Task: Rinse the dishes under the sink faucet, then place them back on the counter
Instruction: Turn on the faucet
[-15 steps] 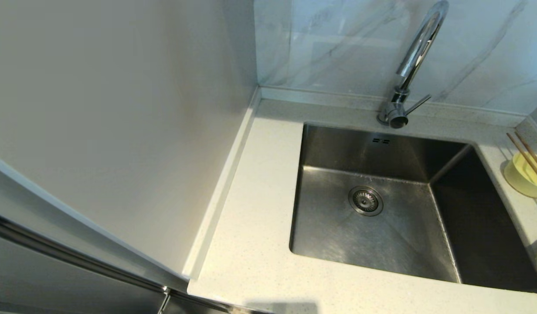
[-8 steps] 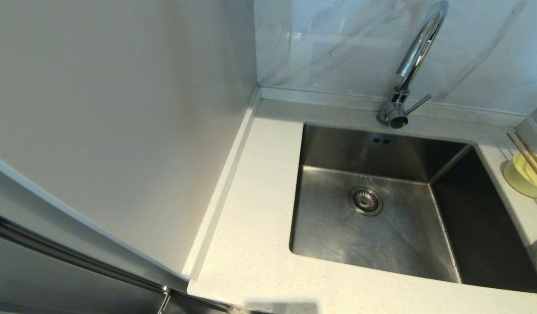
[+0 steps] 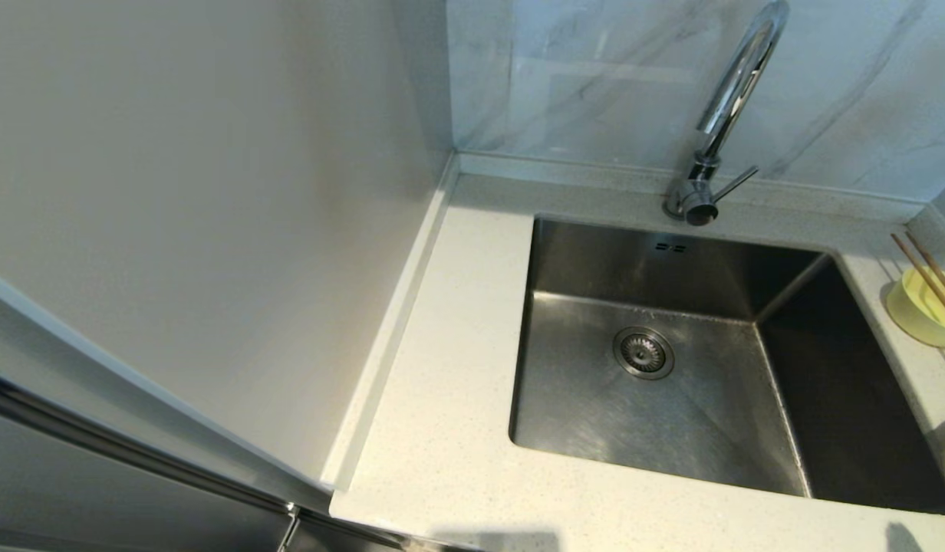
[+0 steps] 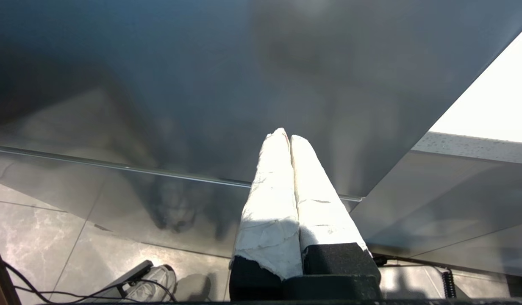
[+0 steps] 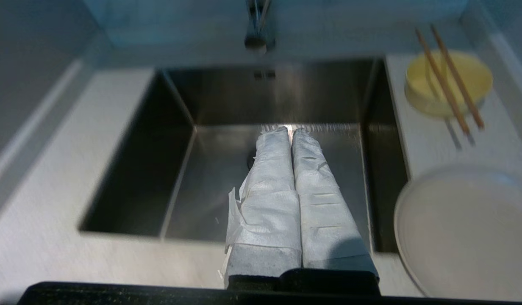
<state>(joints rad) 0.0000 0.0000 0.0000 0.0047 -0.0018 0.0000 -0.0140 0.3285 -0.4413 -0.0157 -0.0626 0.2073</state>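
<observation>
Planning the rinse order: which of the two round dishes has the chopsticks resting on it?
The small pale yellow bowl, farther back beside the sink; the chopsticks lie across its rim. The white dish nearer the front carries nothing.

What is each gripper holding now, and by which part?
Nothing. The left gripper and right gripper are both shut and empty.

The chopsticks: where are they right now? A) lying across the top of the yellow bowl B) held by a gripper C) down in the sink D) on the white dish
A: the chopsticks lie across the rim of the bowl on the counter, beside the sink.
</observation>
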